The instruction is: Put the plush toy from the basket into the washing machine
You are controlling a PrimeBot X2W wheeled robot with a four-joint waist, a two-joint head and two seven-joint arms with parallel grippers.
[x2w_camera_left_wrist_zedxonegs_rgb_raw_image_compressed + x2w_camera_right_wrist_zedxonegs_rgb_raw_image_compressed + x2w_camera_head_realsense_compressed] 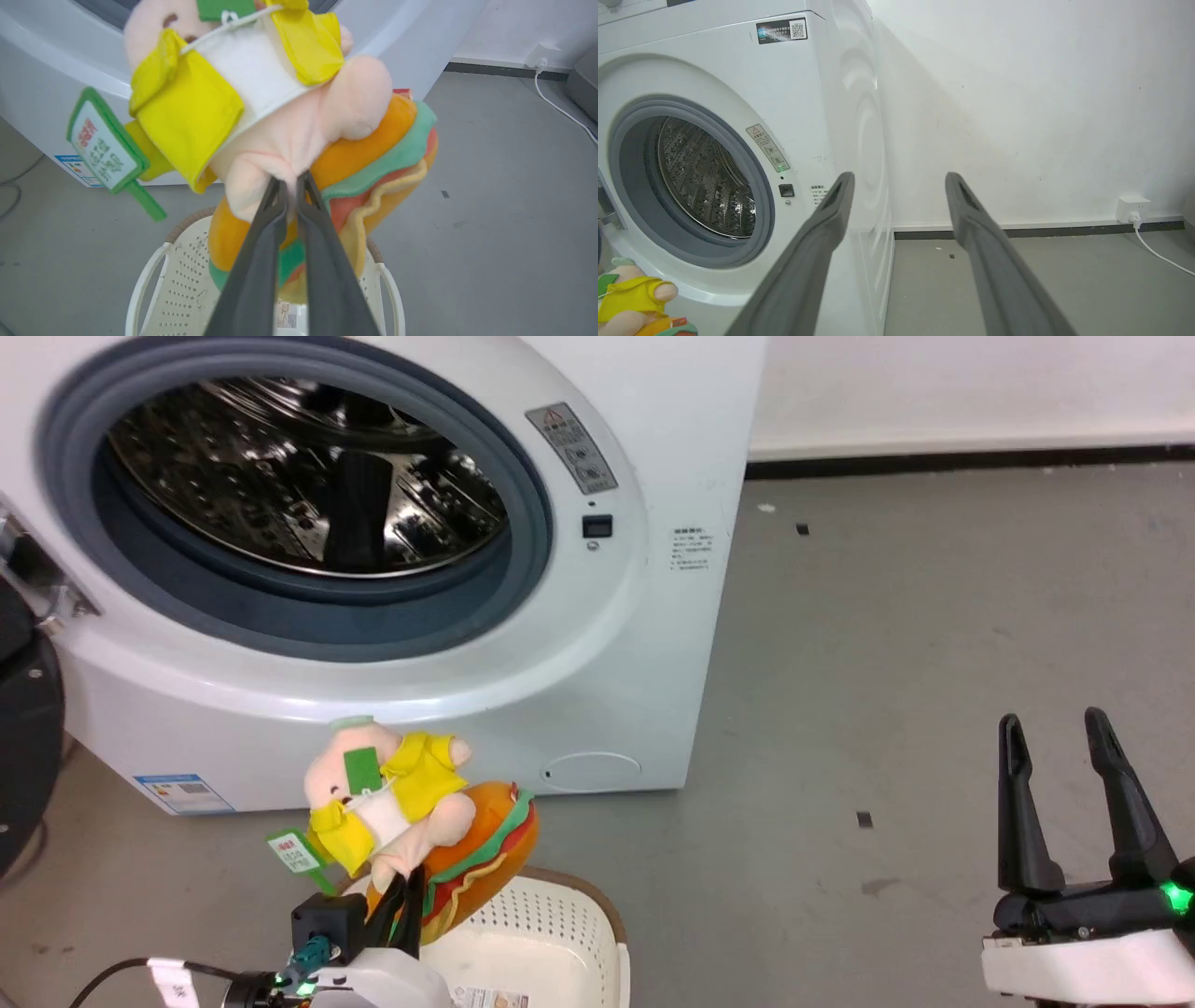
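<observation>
The plush toy (411, 812), a pink figure in yellow on an orange burger part, hangs in the air above the basket (551, 915) and just below the washing machine's (597, 644) open mouth. My left gripper (403, 885) is shut on the toy's pink underside, seen close in the left wrist view where the plush toy (280, 116) sits over my left gripper (293, 179) and the basket (177, 280). The steel drum (308, 476) stands open. My right gripper (1053, 728) is open at the lower right with nothing in it, and in its own view my right gripper (899, 179) points at the white wall to the right of the washing machine (738, 140).
The black door (23, 728) hangs open at the left edge. Grey floor (934, 644) spreads to the right of the machine. A white wall socket with a cable (1134, 210) sits on the far wall. A green price tag (294, 849) dangles from the toy.
</observation>
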